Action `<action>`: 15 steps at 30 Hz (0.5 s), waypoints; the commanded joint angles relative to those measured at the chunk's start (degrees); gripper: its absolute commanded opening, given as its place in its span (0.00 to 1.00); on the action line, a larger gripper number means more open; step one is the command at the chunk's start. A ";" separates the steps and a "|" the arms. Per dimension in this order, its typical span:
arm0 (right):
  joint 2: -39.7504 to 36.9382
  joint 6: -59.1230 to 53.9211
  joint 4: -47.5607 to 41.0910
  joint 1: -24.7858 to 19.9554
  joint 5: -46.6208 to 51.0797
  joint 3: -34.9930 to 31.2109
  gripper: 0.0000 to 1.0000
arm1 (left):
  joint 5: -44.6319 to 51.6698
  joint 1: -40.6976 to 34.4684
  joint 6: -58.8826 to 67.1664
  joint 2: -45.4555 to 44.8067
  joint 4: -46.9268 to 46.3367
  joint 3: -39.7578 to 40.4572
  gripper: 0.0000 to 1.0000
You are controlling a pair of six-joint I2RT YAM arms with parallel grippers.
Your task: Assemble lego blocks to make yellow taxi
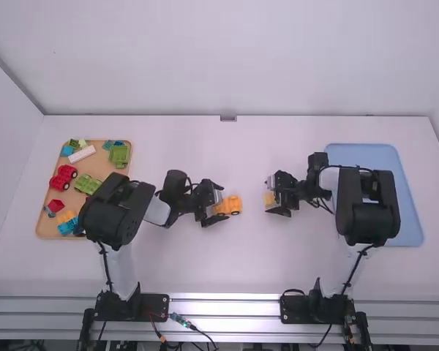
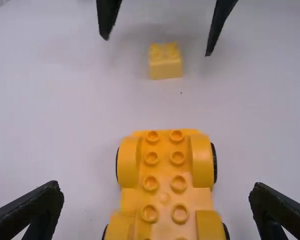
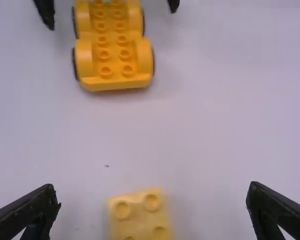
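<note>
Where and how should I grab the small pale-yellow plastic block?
I'd pinch the block by its two flat side walls facing the right gripper's open fingers, coming from above. It stands studs up, slightly turned between them, so a small wrist twist would likely square the grip and leave the studs free.

White links point(image 1: 157, 212), bulky black joints point(image 1: 117, 212), thin black cables point(image 1: 355, 266); left claw point(image 1: 221, 205), right claw point(image 1: 268, 196) black, tapered.
</note>
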 commanded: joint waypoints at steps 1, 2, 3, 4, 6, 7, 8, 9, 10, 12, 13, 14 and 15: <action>2.01 -12.44 -6.93 -0.07 -0.24 4.35 0.99 | 0.41 0.20 -3.28 0.61 3.26 -2.49 0.99; 2.43 -15.91 -9.66 -0.35 0.17 5.42 0.99 | -0.11 0.20 -4.14 0.61 5.38 -3.48 0.99; 2.67 -16.70 -10.25 -0.44 0.33 5.70 0.99 | -0.33 0.15 -4.29 0.61 6.03 -3.80 0.99; 3.30 -17.62 -11.28 -0.92 0.50 6.64 0.99 | -0.46 0.17 -4.25 0.61 8.11 -4.90 0.99; 4.92 -15.65 -10.60 -1.36 -0.24 7.63 0.99 | -0.27 0.20 -4.29 0.61 10.99 -6.40 0.99; 6.10 -14.47 -9.70 -1.42 -0.76 8.15 0.99 | -0.31 0.17 -4.25 0.61 12.00 -6.95 0.99; 6.93 -13.64 -9.20 -1.42 -1.05 8.46 0.99 | -0.31 0.15 -4.29 0.61 12.50 -7.21 0.99; 8.15 -13.33 -9.11 -1.25 -1.25 9.18 0.99 | -0.31 0.17 -4.35 0.61 13.03 -7.56 0.99; 9.51 -13.60 -9.62 -1.20 -1.22 10.12 0.99 | -0.44 0.22 -5.43 0.61 13.64 -7.74 0.99; 11.61 -15.65 -13.66 -1.22 -1.07 12.83 0.99 | -0.44 0.20 -6.87 0.61 13.46 -7.32 0.99; 11.82 -16.33 -14.71 -1.25 -0.94 13.38 0.99 | -0.37 0.20 -6.87 0.61 12.94 -6.99 0.99; 12.28 -17.44 -16.39 -1.31 -0.79 14.19 0.99 | -0.24 0.22 -6.82 0.61 11.76 -6.34 0.99; 12.41 -18.71 -18.03 -1.29 -0.92 14.91 0.99 | -0.29 0.17 -6.85 0.61 10.16 -5.38 0.99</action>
